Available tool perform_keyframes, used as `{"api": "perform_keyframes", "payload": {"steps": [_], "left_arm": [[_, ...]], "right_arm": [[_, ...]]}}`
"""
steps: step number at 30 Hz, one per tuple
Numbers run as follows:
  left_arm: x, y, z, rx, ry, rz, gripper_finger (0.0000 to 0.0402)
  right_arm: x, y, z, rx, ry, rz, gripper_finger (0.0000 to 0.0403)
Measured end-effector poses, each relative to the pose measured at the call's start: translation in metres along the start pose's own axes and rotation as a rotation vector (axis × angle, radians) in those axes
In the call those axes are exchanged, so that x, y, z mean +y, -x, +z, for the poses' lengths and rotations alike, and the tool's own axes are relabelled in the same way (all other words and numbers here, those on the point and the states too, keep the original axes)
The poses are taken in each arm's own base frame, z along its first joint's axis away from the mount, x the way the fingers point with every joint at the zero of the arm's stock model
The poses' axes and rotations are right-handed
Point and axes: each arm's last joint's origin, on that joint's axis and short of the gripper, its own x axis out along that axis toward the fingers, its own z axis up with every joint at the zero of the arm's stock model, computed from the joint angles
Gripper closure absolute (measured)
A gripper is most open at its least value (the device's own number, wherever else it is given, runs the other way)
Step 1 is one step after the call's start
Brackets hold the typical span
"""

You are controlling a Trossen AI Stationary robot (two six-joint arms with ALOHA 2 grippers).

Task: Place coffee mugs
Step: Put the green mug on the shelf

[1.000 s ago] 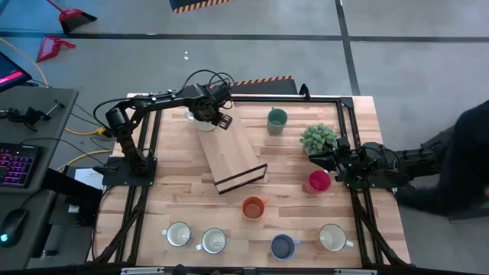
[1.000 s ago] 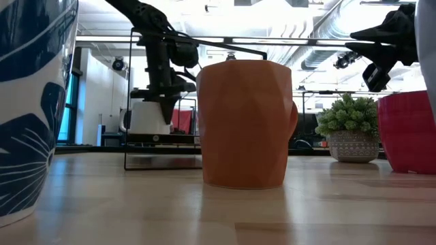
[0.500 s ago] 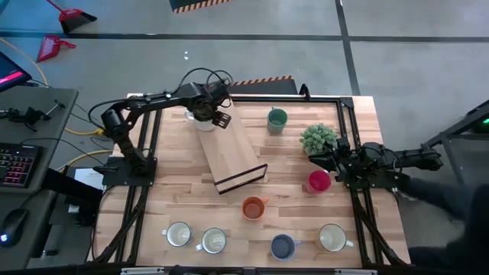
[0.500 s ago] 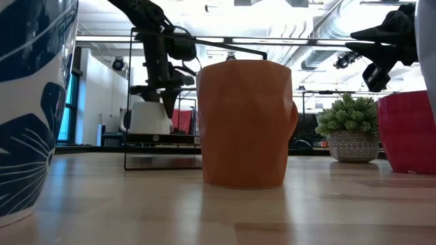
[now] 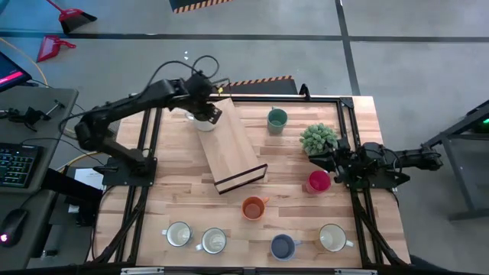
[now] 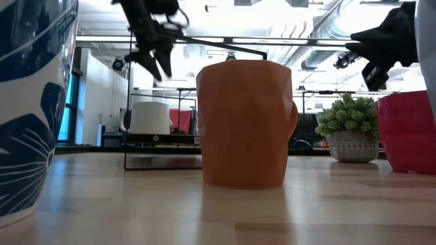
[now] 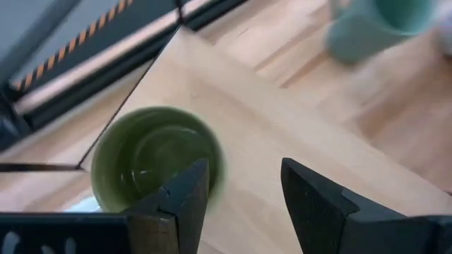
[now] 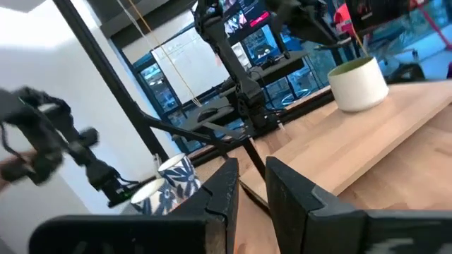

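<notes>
Pale wooden table [image 5: 183, 198] with visible plank grain, smooth light wood ramp board [image 5: 229, 153] edged in dark trim, glossy ceramic mugs, faceted matt orange mug [image 6: 244, 122], black metal frame [image 5: 321, 99], matt dark plastic fingers [image 7: 318, 204]

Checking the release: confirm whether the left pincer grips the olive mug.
No: the left pincer stands open above the wooden board, beside the olive mug, not closed on it.

We see open tabletop [image 5: 176, 191] btwn the raised board [image 5: 229, 153] and front mug row [image 5: 252, 238]; orange mug [image 5: 253, 207] sits mid-lane, plant [image 5: 318, 137] and red mug [image 5: 318, 181] crowd the right side.
</notes>
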Motion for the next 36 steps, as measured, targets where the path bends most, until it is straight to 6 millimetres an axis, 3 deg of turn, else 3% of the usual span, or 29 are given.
{"api": "perform_keyframes", "payload": {"steps": [5,11,17,21,26,36], "left_arm": [[-0.013,0.048,-0.017,-0.094,-0.172,-0.152,0.0236],[-0.030,0.098,-0.059,-0.074,-0.382,-0.341,0.0236],[-0.037,0.126,-0.105,-0.043,-0.449,-0.461,0.0236],[-0.025,0.116,-0.143,-0.007,-0.468,-0.444,0.0236],[-0.005,0.088,-0.183,-0.057,-0.485,-0.484,0.0236],[0.021,0.022,-0.236,-0.336,-0.365,-0.749,0.0236]], "right_arm": [[0.001,0.000,0.002,-0.021,0.020,0.010,0.0345],[0.001,0.000,0.003,-0.027,0.059,0.012,0.0345],[0.002,0.000,0.004,-0.046,0.060,0.017,0.0345],[0.003,0.000,0.007,-0.078,0.056,0.028,0.0345],[0.004,0.001,0.012,-0.148,0.049,-0.007,0.0345],[0.005,0.004,0.026,-0.331,0.066,-0.098,0.0345]]}}
